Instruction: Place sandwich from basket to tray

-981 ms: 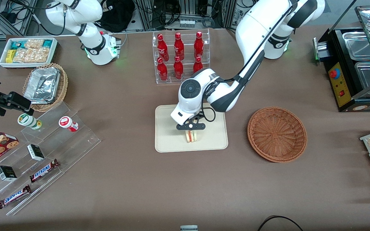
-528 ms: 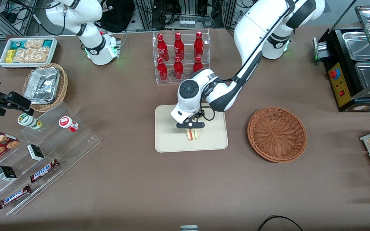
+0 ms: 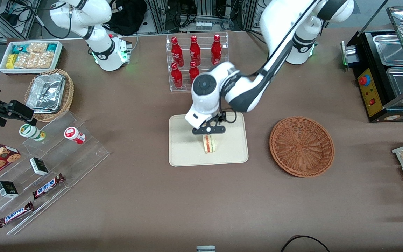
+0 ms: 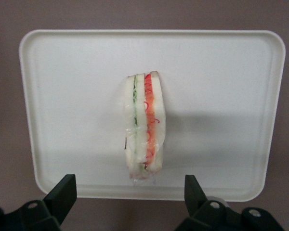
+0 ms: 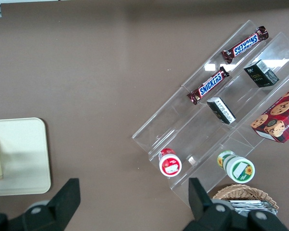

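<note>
Sandwich (image 3: 208, 144) stands on its edge on the tray (image 3: 184, 154), directly below the jaws of the gripper (image 3: 209, 130), with its red and green filling facing up toward them. The jaws are released and spread wide; in the left wrist view the two fingers (image 4: 62, 192) sit well apart to either side of the sandwich (image 4: 144, 127) with clear air between them and the bread, so nothing is gripped. The basket (image 3: 302, 146) lies off to the side of the jaws, toward the working arm's end of the surface (image 3: 201, 203), and holds nothing that I can see.

The placing looks done, and what remains is most likely just getting the arm clear. The main risk is the wedge tipping over: it balances on a narrow edge, and a loose bit of clear wrap shows at its end nearest the jaws, so a fingertip dragged sideways across it could topple it or pull it toward the rim. A straight lift avoids that.

Room is generous. The sandwich sits near the middle of the tray (image 4: 58, 62), with bare tray on every side of it. Above the jaws nothing intrudes; the rack of red bottles (image 3: 195, 59) stands farther from the front camera than the jaws, close by the arm's wrist.
</note>
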Available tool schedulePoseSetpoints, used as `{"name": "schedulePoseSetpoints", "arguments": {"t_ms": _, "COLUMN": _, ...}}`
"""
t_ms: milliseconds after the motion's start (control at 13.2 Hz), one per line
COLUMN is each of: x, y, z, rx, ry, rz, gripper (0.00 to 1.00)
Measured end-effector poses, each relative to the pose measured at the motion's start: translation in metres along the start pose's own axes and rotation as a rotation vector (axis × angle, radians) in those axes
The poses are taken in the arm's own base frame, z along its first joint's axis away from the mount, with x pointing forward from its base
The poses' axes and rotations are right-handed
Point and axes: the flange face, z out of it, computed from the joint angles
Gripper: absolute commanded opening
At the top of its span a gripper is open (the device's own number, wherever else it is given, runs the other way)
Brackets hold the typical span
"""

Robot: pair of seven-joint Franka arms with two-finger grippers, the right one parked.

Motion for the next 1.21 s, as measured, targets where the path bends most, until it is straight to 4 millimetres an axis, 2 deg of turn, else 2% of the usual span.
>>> {"name": "schedulePoseSetpoints", "arguments": {"t_ms": 151, "x": 0.014, "y": -0.035, "z": -0.064, "rx": 0.009, "ry": 0.033, "rz": -0.061, "gripper": 1.00}}
{"name": "schedulePoseSetpoints", "arguments": {"t_ms": 302, "x": 0.029, "y": -0.086, "z": -0.120, "rx": 0.039, "ry": 0.043, "rz": -0.136, "gripper": 1.00}}
{"name": "schedulePoseSetpoints", "arguments": {"t_ms": 453, "x": 0.040, "y": -0.140, "z": -0.167, "rx": 0.063, "ry": 0.050, "rz": -0.178, "gripper": 1.00}}
{"name": "schedulePoseSetpoints", "arguments": {"t_ms": 604, "x": 0.048, "y": -0.195, "z": -0.204, "rx": 0.085, "ry": 0.048, "rz": -0.173, "gripper": 1.00}}
{"name": "schedulePoseSetpoints", "arguments": {"t_ms": 755, "x": 0.051, "y": -0.247, "z": -0.233, "rx": 0.107, "ry": 0.030, "rz": -0.142, "gripper": 1.00}}
{"name": "schedulePoseSetpoints", "arguments": {"t_ms": 906, "x": 0.054, "y": -0.297, "z": -0.252, "rx": 0.114, "ry": -0.008, "rz": -0.089, "gripper": 1.00}}
{"name": "schedulePoseSetpoints", "arguments": {"t_ms": 1208, "x": 0.070, "y": -0.420, "z": -0.267, "rx": 0.035, "ry": -0.099, "rz": 0.037, "gripper": 1.00}}
